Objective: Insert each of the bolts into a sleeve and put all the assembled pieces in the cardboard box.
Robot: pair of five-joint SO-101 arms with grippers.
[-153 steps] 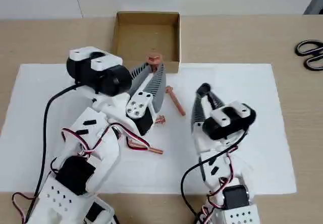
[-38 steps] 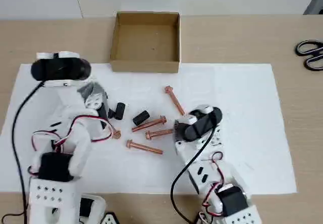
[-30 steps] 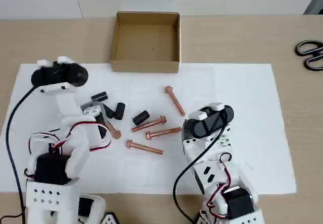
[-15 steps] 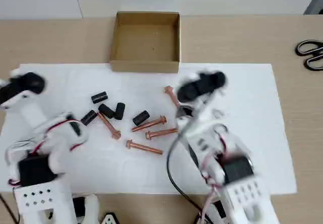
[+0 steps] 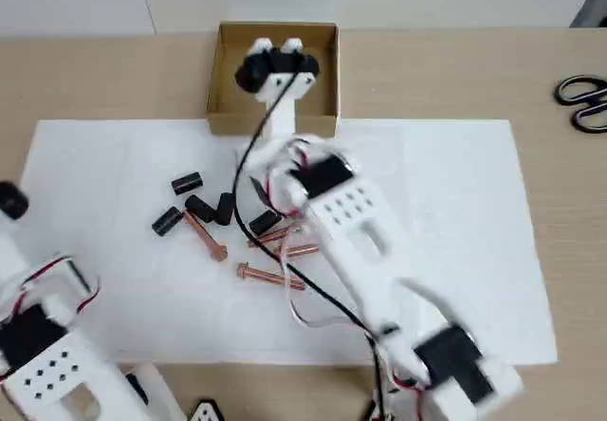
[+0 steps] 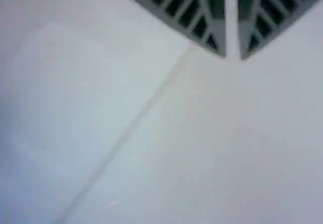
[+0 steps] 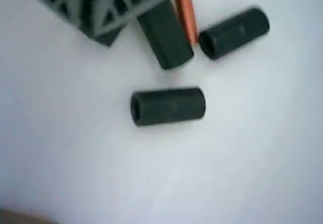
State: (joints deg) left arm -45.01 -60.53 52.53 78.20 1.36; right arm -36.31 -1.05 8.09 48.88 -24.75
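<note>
High view: the cardboard box (image 5: 318,125) sits past the paper (image 5: 474,250), one of my arms across its near wall. Bolts (image 5: 270,276) and sleeves (image 5: 187,182) lie loose on the paper. My left claw (image 6: 231,52) is nearly shut. My right claw (image 7: 106,30) hangs by the sleeves; its state I cannot tell.

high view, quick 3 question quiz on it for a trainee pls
1. True or false: the scissors lie on the white paper.
2. The cardboard box stands: A at the paper's far edge; B at its near edge; C beside the scissors.
3. How many black sleeves lie loose on the paper?
Key: 1 false, the scissors lie on the bare table; 2 A; 3 five.
</note>
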